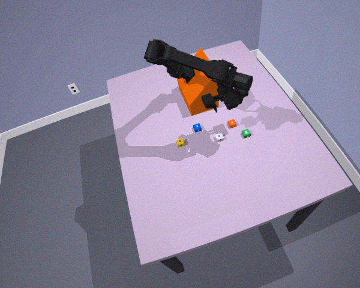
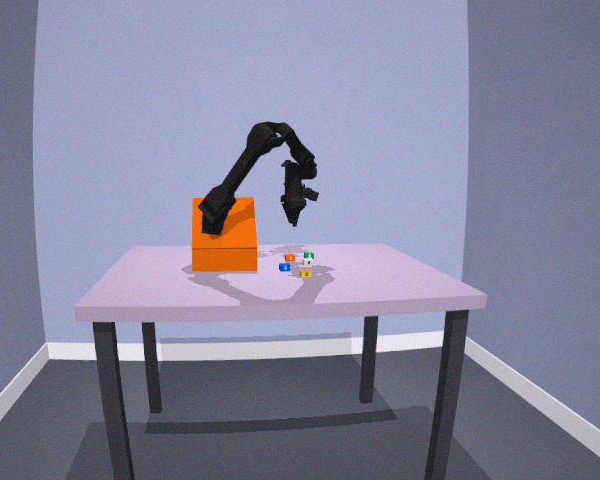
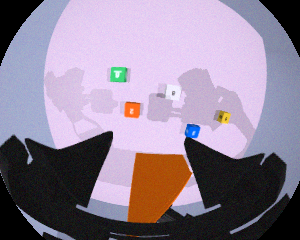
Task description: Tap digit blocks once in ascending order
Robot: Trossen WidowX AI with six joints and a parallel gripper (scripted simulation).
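Observation:
My gripper is open and empty, pointing down well above the table, near the orange-block side of the group. A green block, an orange block, a white block, a blue block and a yellow block lie apart on the table. The orange block's digit looks like a 2; the other digits are too small or blurred to read surely. No finger touches a block.
A large orange wedge-shaped body stands on the pink table beside the blocks, partly under the arm. Shadows of the arm fall across the table around the blocks.

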